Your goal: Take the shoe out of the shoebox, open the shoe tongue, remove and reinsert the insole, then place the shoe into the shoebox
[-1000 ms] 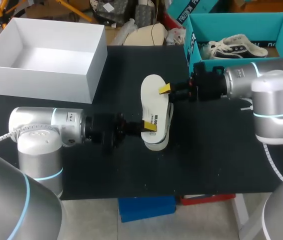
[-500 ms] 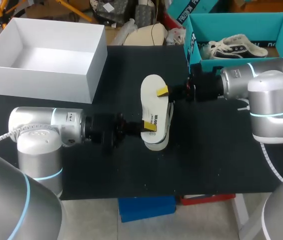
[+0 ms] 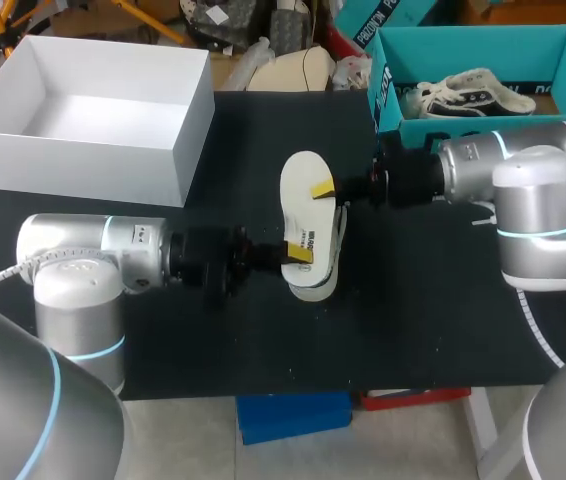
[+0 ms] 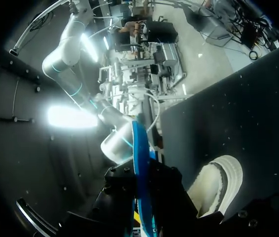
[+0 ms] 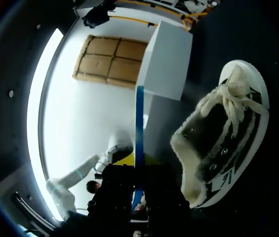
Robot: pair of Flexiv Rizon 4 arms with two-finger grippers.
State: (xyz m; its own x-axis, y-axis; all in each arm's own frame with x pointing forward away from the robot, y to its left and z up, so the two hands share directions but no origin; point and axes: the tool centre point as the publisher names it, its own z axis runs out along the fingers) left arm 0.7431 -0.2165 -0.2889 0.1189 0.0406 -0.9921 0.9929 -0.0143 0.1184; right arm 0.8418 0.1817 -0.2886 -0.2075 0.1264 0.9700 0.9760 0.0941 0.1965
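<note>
A white insole point(image 3: 301, 175) with a blue underside is held up over the pale fleece-lined shoe point(image 3: 325, 272), which lies mid-table. My left gripper point(image 3: 298, 250) is shut on the insole's near end. My right gripper point(image 3: 323, 187) is shut on its right edge near the far end. The left wrist view shows the insole point(image 4: 138, 163) edge-on between the fingers, with the shoe point(image 4: 218, 182) beside it on the mat. From the right wrist the insole point(image 5: 139, 128) also stands edge-on, the laced shoe point(image 5: 223, 143) beside it. The white shoebox point(image 3: 93, 160) stands open at the back left.
A teal box point(image 3: 463, 45) holding another shoe sits at the back right, just behind my right arm. The white shoebox point(image 5: 166, 64) lies beyond the insole in the right wrist view. Black mat covers the table around the shoe.
My right gripper has closed on the insole's right edge and shifted slightly left. The left arm and the shoe have not moved.
</note>
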